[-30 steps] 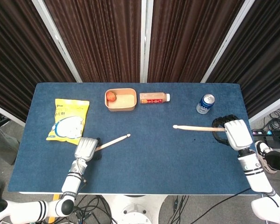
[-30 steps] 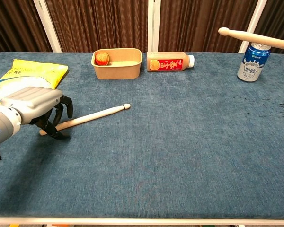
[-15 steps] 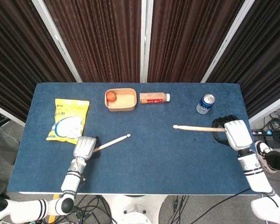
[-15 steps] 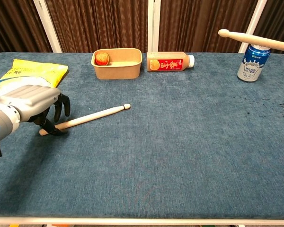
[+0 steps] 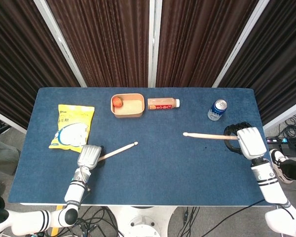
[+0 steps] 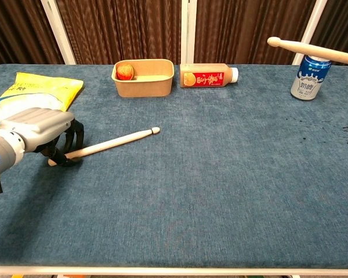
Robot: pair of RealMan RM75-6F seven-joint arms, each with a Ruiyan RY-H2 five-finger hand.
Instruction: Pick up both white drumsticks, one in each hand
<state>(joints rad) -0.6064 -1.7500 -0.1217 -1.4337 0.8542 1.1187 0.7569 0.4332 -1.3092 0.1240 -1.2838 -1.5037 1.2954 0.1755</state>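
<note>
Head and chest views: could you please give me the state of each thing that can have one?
Right drumstick: lifted off the table, held by the right hand.
Left drumstick: lying on the table, butt end under the left hand; a grip cannot be confirmed.
Can: upright.
Bottle: on its side, capped.
Tub: open, one fruit inside.
Chip bag: lying flat.

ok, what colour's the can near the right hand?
Blue and white can, clearest in the chest view.
</note>
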